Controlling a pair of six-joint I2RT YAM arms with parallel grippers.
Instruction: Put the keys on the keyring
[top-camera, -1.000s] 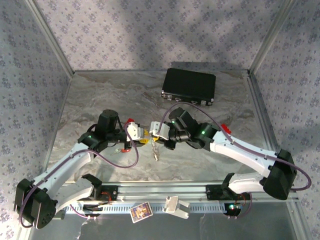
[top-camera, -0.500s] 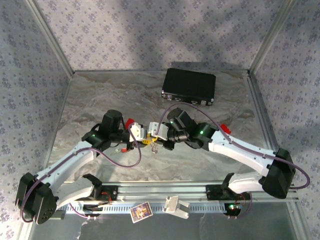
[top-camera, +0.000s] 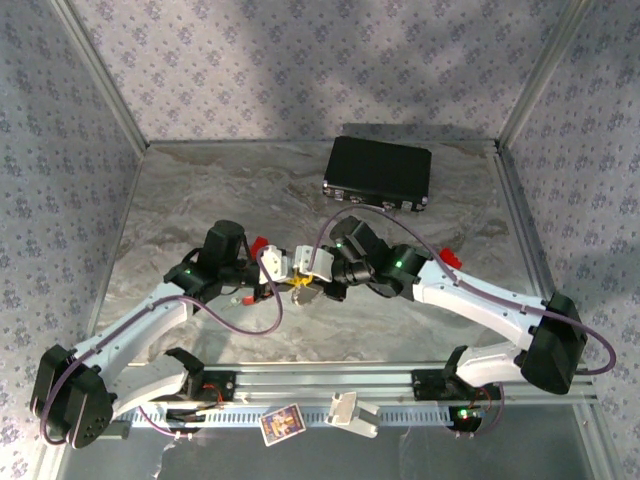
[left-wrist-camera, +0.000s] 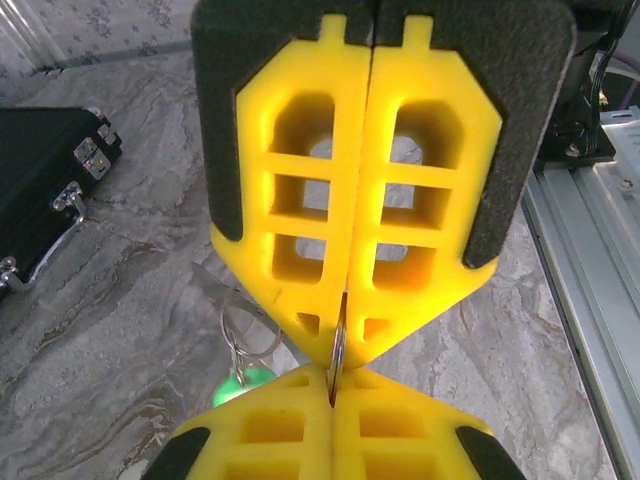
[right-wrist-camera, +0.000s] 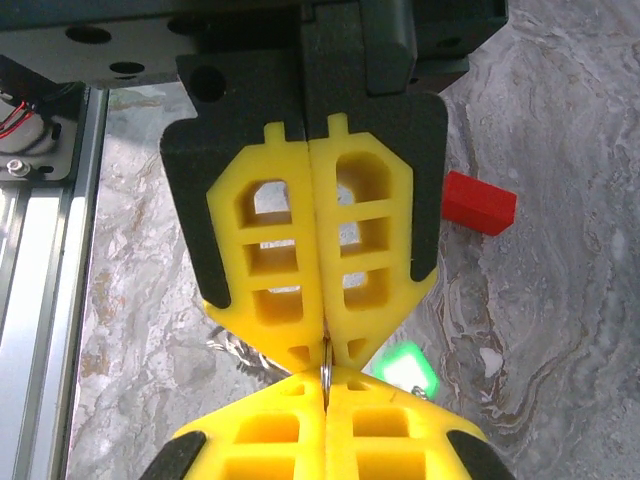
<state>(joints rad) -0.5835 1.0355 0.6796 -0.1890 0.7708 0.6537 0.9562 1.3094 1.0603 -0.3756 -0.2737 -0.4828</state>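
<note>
L gripper (left-wrist-camera: 340, 335) & R gripper (right-wrist-camera: 325, 348) are clamped shut tip-to-tip on thin silvery wire keyring (left-wrist-camera: 336, 358), 7 o'clock of black rectangular case (top-camera: 378, 170), tiny green plastic-headed key (right-wrist-camera: 405, 365) dangling beside; prob. light, stiff, slippery, so pinch rim edge-on.

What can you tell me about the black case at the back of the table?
The black case is a flat rectangular box with a matte dark shell and silvery latches along its near edge. It lies flat and closed on the marbled table, toward the far side, apart from both arms.
</note>
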